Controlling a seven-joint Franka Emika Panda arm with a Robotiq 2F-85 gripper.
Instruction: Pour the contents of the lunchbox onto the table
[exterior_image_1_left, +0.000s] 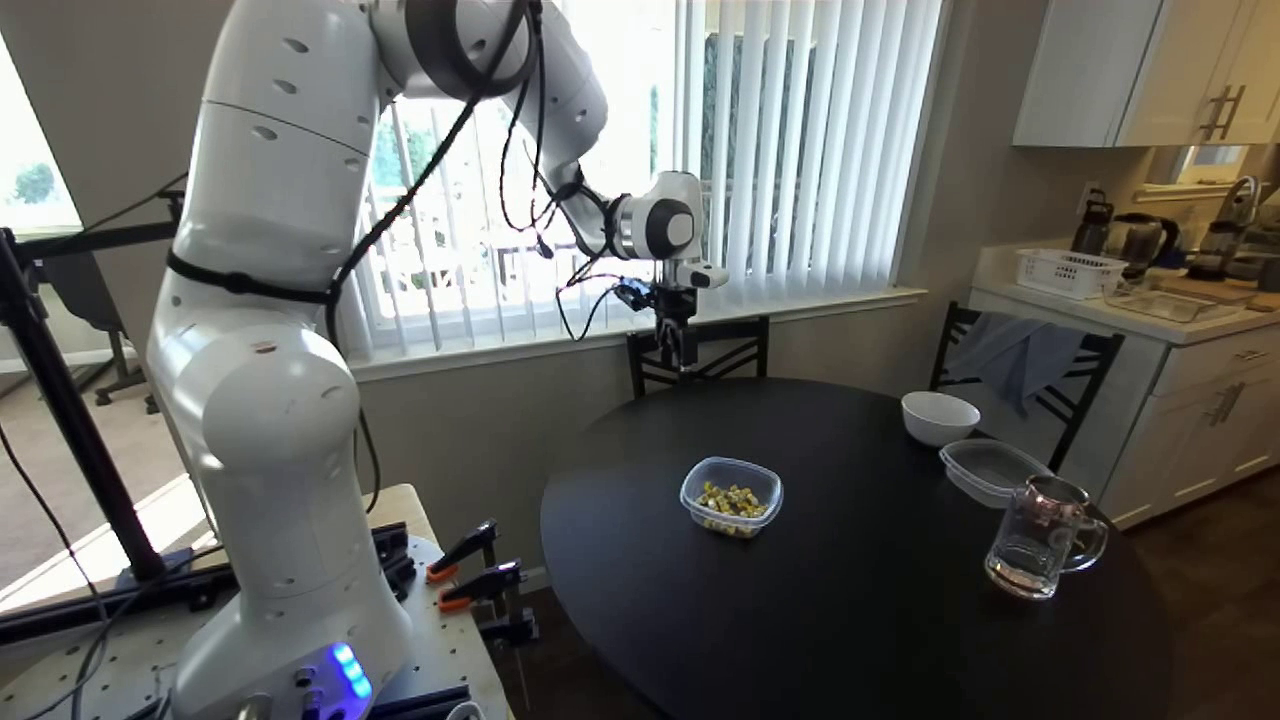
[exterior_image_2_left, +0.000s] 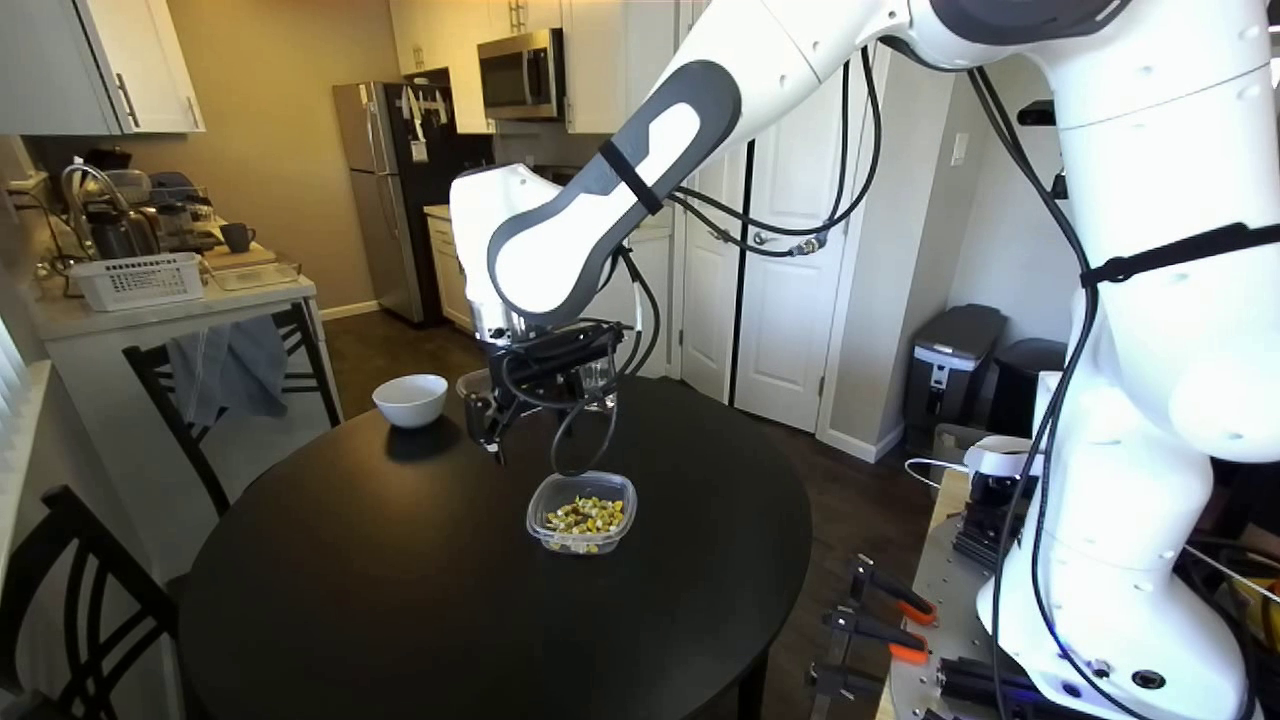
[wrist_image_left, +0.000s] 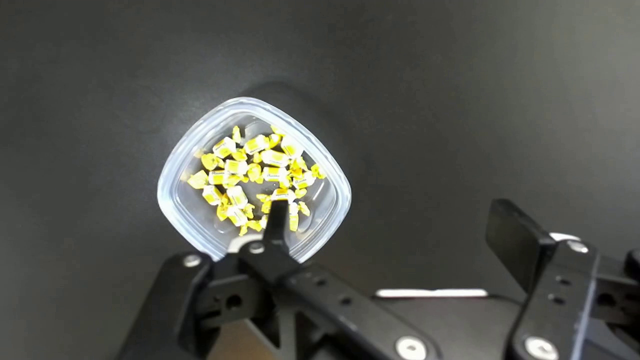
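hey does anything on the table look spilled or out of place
Nothing stands out: the lunchbox sits upright with the candies inside, none visibly spilled on the table; the white bowl and glass mug stand upright.

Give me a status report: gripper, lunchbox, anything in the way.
Gripper open, holding nothing. Lunchbox upright on table, contents inside, unpoured. White bowl and glass mug apart from it, seemingly out of the way.
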